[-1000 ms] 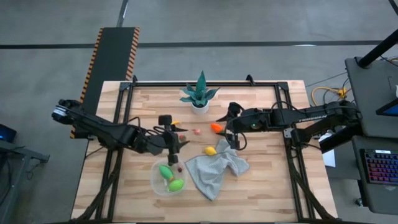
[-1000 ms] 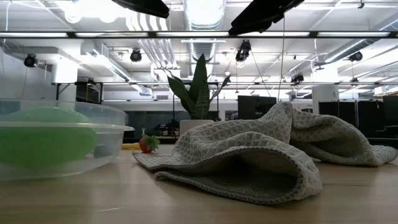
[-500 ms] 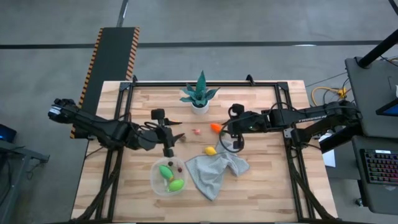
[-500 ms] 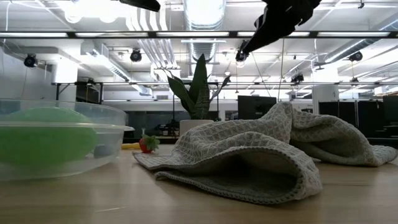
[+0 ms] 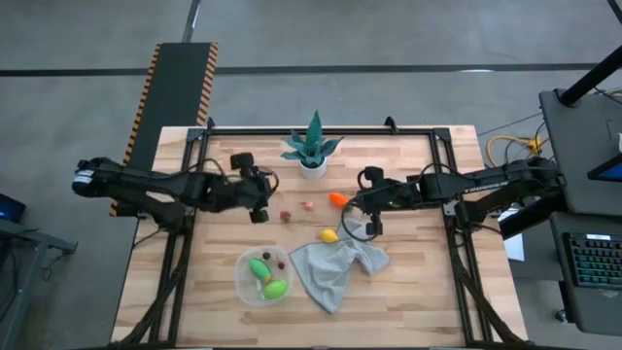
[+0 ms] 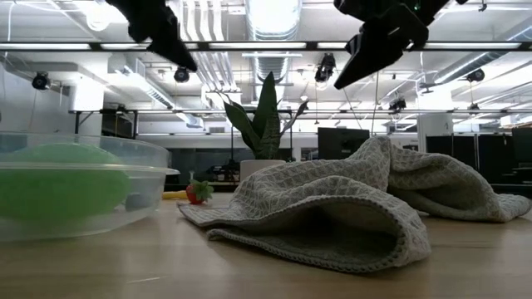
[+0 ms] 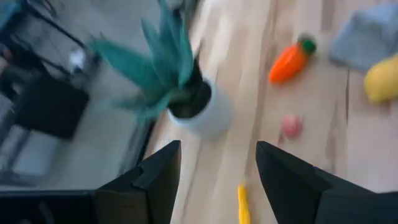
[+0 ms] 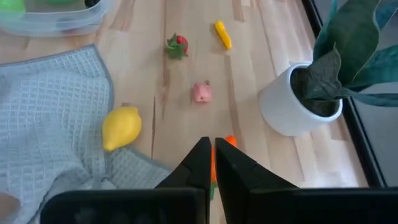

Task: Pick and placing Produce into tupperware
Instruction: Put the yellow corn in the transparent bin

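The clear tupperware stands near the table's front and holds green produce. Loose produce lies on the wood: an orange carrot, a yellow lemon, a strawberry, a pink piece and a small yellow piece. My right gripper is shut and hangs over the carrot, well above the table in the low view. My left gripper is open, raised, left of the strawberry and near the teal plant; nothing is between its fingers.
A crumpled grey cloth lies right of the tupperware, one corner close to the lemon. The teal plant in its white pot stands at the far middle, just beyond the carrot. Bare wood stretches along the near edge.
My left gripper has left the spot above the tupperware and gone toward the table's far left, ending near the plant. My right gripper has come lower over the carrot. The produce and cloth lie where they were.
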Robot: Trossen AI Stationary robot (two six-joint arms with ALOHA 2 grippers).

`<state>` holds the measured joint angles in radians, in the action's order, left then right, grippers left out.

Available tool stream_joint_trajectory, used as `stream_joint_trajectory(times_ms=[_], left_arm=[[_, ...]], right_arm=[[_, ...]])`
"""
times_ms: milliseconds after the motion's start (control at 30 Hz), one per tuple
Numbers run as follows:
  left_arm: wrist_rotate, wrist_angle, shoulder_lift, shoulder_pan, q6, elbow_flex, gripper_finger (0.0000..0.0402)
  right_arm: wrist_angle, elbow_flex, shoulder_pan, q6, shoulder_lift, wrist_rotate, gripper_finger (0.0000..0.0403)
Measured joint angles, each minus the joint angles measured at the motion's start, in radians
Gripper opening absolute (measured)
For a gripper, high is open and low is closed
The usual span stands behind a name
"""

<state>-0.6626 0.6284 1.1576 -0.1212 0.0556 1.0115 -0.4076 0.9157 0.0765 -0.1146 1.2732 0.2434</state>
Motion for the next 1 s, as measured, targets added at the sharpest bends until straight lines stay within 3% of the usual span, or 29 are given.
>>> stream_joint_trajectory(times_ms=[100,233,333,567,767,1000], left_arm=[[0.145,0.041,0.0,0.091,-0.025,-0.005,0.0194],[0.412,0.06,0.016,0.233,-0.024,-0.005,0.0194],[0.529,0.07,0.048,0.332,-0.018,-0.005,0.0194],[0.566,0.155,0.177,0.471,0.036,-0.006,0.0194],[0.666,0.139,0.32,0.495,0.075,-0.006,0.0194],[0.668,0.137,0.476,0.497,0.114,-0.006,0.0194]], right_arm=[[0.0,-0.004,0.0,0.007,0.0,-0.014,0.0013],[0.0,-0.004,0.0,0.01,0.0,-0.014,0.0013],[0.0,-0.007,0.0,0.01,0.0,-0.014,0.0013],[-0.001,-0.015,0.0,0.01,0.0,-0.014,0.0013],[-0.004,-0.021,0.0,0.01,0.0,-0.014,0.0013],[-0.006,-0.021,0.0,0.01,0.0,-0.015,0.0013]])
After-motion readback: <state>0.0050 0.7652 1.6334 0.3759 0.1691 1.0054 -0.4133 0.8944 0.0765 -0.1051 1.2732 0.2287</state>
